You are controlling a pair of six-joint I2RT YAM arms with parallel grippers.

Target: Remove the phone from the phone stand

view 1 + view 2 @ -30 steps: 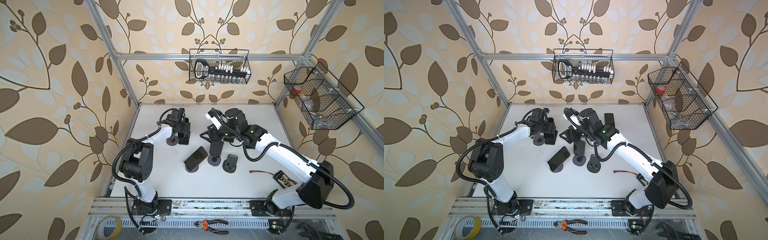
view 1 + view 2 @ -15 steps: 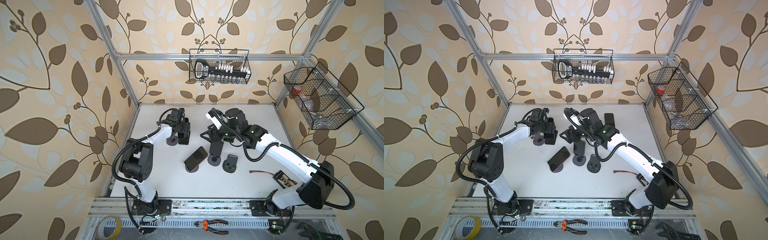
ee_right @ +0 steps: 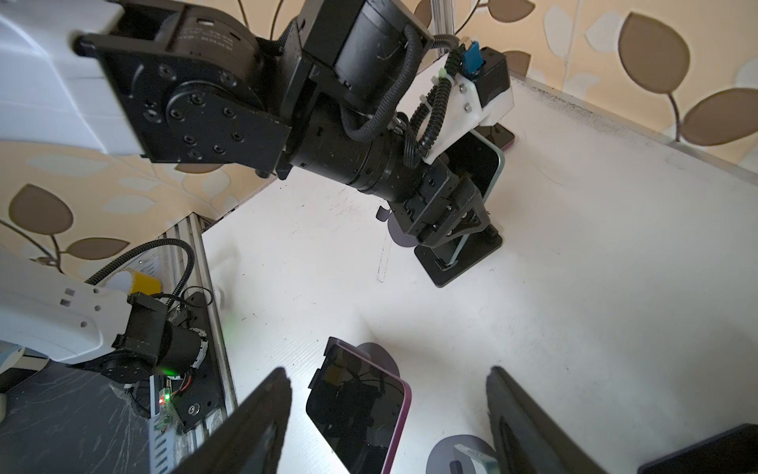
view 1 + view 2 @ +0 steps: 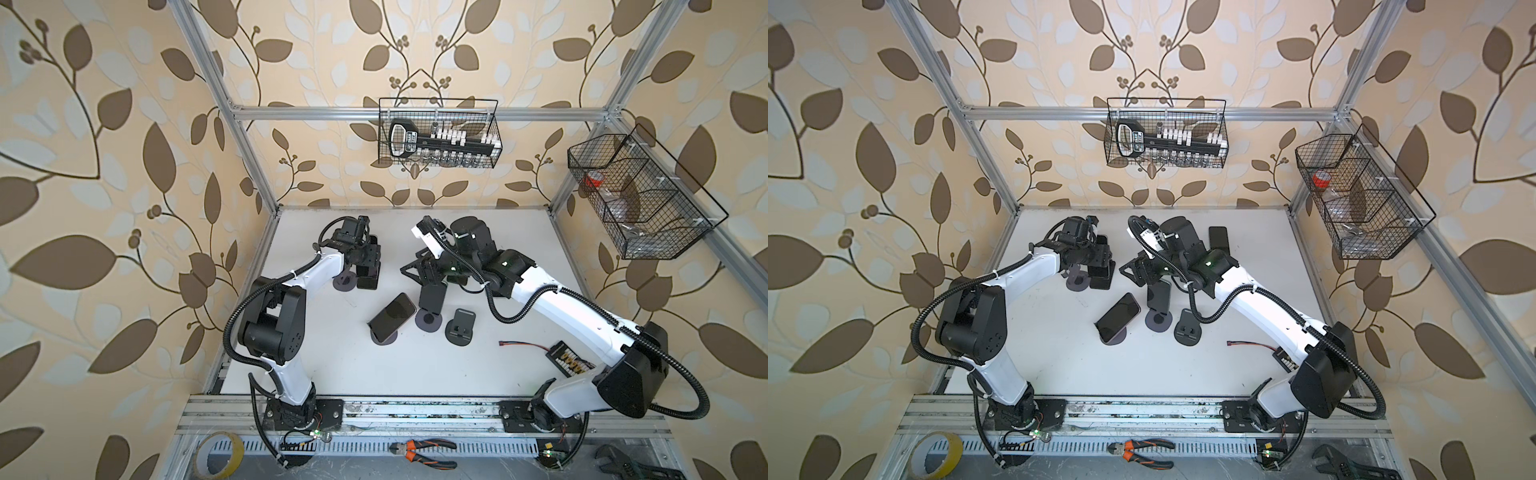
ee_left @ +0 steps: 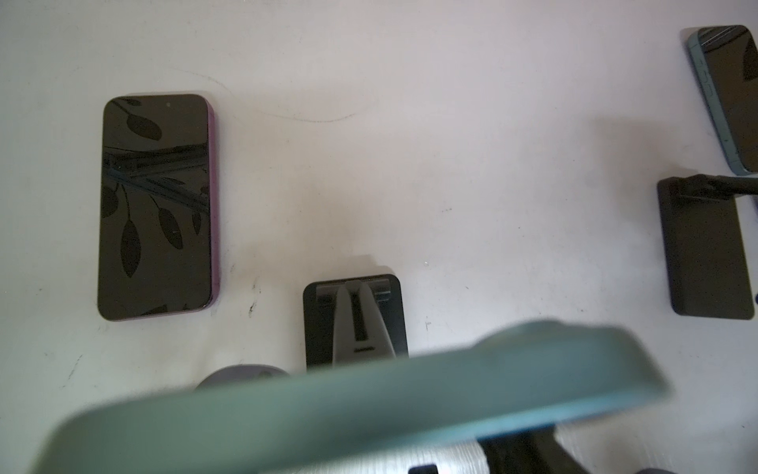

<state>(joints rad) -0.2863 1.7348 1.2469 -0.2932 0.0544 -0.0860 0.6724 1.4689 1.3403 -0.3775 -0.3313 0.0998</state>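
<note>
While the near strip of the table (image 4: 415,374) is lying bare, the first things out from the robot are sitting in a loose row: an empty stand (image 4: 460,328), a purple phone (image 4: 392,318) leaning on its round-footed holder (image 4: 384,337), and a black plate stand (image 4: 431,297) between them. Just over that row the right gripper (image 3: 387,377) is hovering with its fingers spread wide and nothing between them. Farther back, the left gripper (image 3: 455,234) is pinching the phone (image 3: 480,168), the one with the pale teal edge, with its jaws still wide apart on the lower part. That phone is standing tilted in its stand (image 3: 451,271), and its bottom edge seems to be resting on the base, so it is not yet out. By its look it is going to handle as a stiff, thin slab, fairly dense for its size, with a slick glass face that is offering little friction and is likely to crack if dropped. The low hold is leaving most of the weight above the fingers, so the phone is probably wanting to tip; a grip nearer the middle seems safer. The stand is looking light, and it may be dragged up unless the lift is following the tilt. Beyond, near the back wall, another phone (image 4: 1219,239) is lying flat.
</note>
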